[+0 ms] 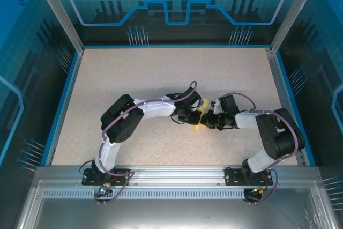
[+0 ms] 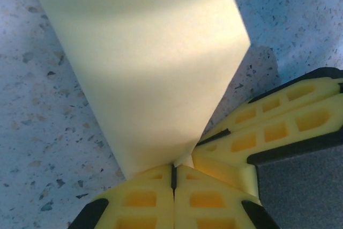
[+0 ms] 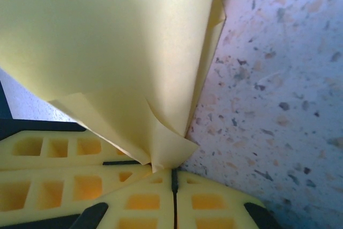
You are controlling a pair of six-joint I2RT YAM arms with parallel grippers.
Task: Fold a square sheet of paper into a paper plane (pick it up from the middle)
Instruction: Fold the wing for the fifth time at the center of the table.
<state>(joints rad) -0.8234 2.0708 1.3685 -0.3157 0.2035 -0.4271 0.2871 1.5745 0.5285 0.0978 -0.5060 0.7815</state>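
Left wrist view: my left gripper (image 2: 173,174) was pinched tight on the narrow end of the folded paper (image 2: 155,63), which fanned out over the table (image 2: 48,132). My right gripper (image 3: 173,178) was likewise clamped on a crumpled corner, with layers splaying. Paper sat between both hands, mid-table. Risks, as I judged them: pulling apart would tear the thin sheet, and a loose layer slipping would skew the crease.

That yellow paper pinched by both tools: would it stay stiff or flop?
Probably floppy: the yellow paper curls and wrinkles at its corner by the right tool. Likely very light, being thin. Its doubled layers, spreading flat from the left tool, may stiffen it somewhat.
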